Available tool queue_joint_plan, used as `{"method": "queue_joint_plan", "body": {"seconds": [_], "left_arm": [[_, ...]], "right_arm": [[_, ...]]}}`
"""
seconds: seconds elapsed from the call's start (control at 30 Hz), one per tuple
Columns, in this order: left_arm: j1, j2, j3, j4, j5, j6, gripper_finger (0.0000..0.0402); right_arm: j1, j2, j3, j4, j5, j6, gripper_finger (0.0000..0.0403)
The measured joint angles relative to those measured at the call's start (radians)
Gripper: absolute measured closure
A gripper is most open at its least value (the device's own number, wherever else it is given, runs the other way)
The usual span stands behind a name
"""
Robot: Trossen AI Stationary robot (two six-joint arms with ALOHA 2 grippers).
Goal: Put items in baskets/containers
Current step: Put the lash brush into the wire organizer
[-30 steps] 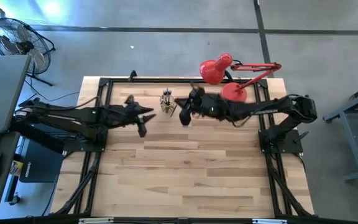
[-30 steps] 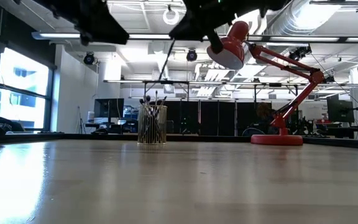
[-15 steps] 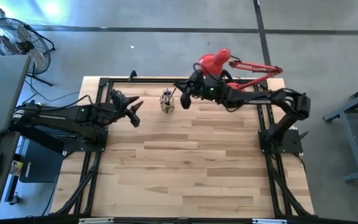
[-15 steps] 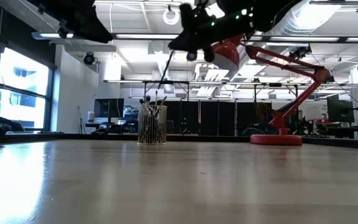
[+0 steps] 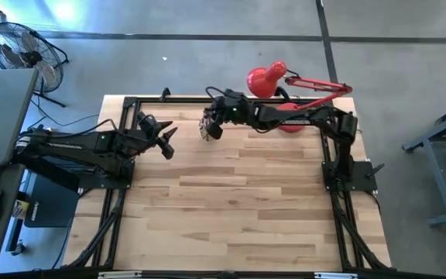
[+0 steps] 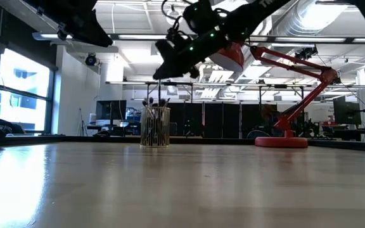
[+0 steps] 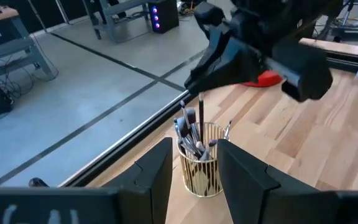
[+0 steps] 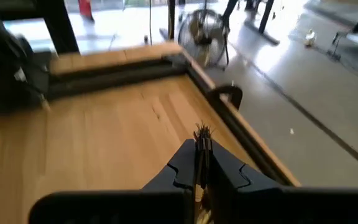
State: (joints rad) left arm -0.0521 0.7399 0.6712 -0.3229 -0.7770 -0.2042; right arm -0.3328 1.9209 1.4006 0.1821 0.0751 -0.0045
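Low view | wood table (image 6: pixel 182 190), office behind | right fingers (image 8: pixel 199 163) pinch brush (image 7: pixel 200 115) | left fingers (image 7: pixel 191 171) apart

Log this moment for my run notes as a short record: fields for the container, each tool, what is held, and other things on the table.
container: gold wire cup near the table's far edge, already holding several brushes
right tool: above the cup, shut on a brush hanging upright over the cup
left tool: open, empty, waiting to the cup's left in the high view
other: red desk lamp at the far right of the table
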Motion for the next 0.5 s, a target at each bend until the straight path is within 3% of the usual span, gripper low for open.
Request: {"method": "queue_joint_plan", "body": {"seconds": [0.27,0.5], "left_arm": [[0.0,0.0,0.0,-0.059,0.004,-0.057,0.0277],[0.0,0.0,0.0,-0.076,0.006,-0.065,0.0277]], "right_arm": [[0.0,0.073,0.025,-0.072,0.002,-0.005,0.0391],[0.006,0.103,0.023,-0.128,-0.014,0.002,0.0346]]}}
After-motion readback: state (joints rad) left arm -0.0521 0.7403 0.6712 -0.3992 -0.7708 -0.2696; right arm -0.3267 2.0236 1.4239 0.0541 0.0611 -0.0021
